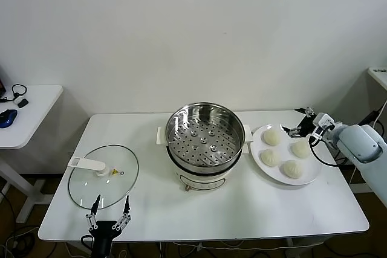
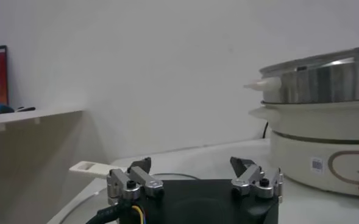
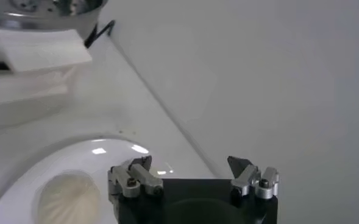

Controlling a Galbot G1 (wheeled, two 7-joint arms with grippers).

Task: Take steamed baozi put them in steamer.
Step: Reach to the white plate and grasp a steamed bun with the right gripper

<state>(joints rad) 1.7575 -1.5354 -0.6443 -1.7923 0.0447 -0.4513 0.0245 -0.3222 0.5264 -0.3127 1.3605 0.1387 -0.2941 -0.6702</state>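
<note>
Resting on a flat white plate [image 1: 265, 164] at the right side of the white counter [image 1: 242, 209], four steamed baozi are seen: one at the far left of the plate [image 1: 271, 137], one at the far right [image 1: 300, 148], one at the near left [image 1: 269, 158] and one at the near right [image 1: 292, 169], all close together but not stacked. The steamer [image 1: 203, 143] is placed at the middle of the counter, just left of the plate, with its perforated tray bare and its white side handles turned to left and right. A round glass lid [image 1: 103, 176] with a white handle is laid flat on the counter's left part, well apart from the steamer. The right hand [image 1: 299, 127] is held at the far edge of the plate, just beside the far buns, with its fingers spread wide and nothing between them; in the right wrist view the same hand [image 3: 191, 167] is seen above the plate rim [image 3: 106, 149], with one bun [image 3: 66, 198] below and to one side of it and a white steamer handle [image 3: 36, 49] farther off. The left hand [image 1: 109, 212] is parked at the near edge of the counter by the lid, its fingers also wide apart and empty; in the left wrist view this hand [image 2: 193, 169] is shown low over the counter, with the steamer [image 2: 322, 140] standing beyond it.
</note>
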